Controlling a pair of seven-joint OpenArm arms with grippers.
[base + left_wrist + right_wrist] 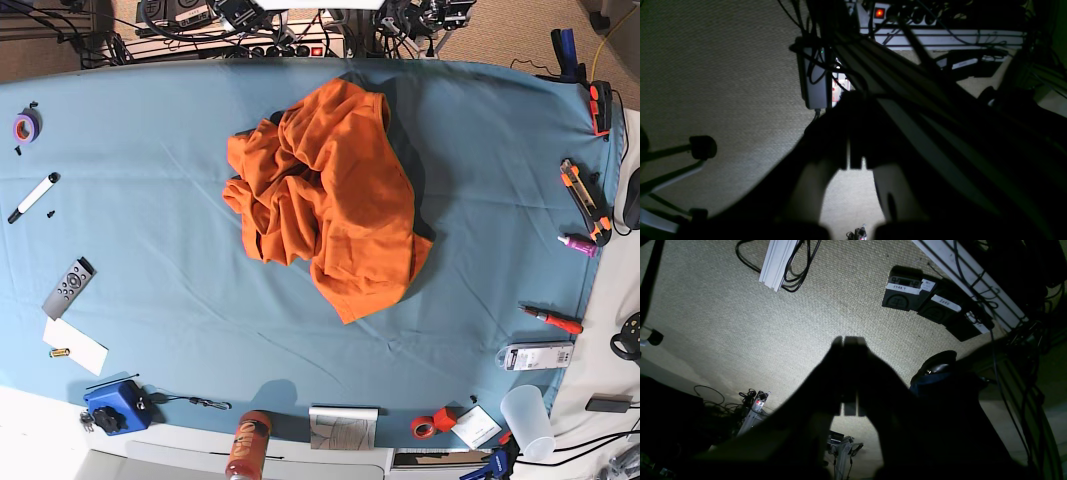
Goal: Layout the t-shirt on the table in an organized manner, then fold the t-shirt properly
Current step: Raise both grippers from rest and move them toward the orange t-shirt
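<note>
A: Looking down from the base view, I see the t-shirt [325, 195] all bunched up in a heap near the middle of the table [150, 180], a bit toward the far edge.

B: Is any arm touching it?

A: No. No arm shows over the table at all. Both wrist cameras point at a carpet floor and cables, not at the shirt.

B: What about the claws?

A: The left gripper [857, 166] has its two dark fingers pressed together, with nothing between them. The right gripper [850, 380] is the same: closed tight and empty.

B: So the job has not really started?

A: I think so. The shirt is not spread out yet.

B: What could go wrong?

A: If a claw grabs the top of the heap, it may pinch many layers at once. Then the shirt would lift as a lump and not open up.

B: Anything else?

A: There are small things near the edges, like the white marker [33, 197] and the remote [68, 287]. A wide pull on the cloth could sweep the shirt into them.
</note>
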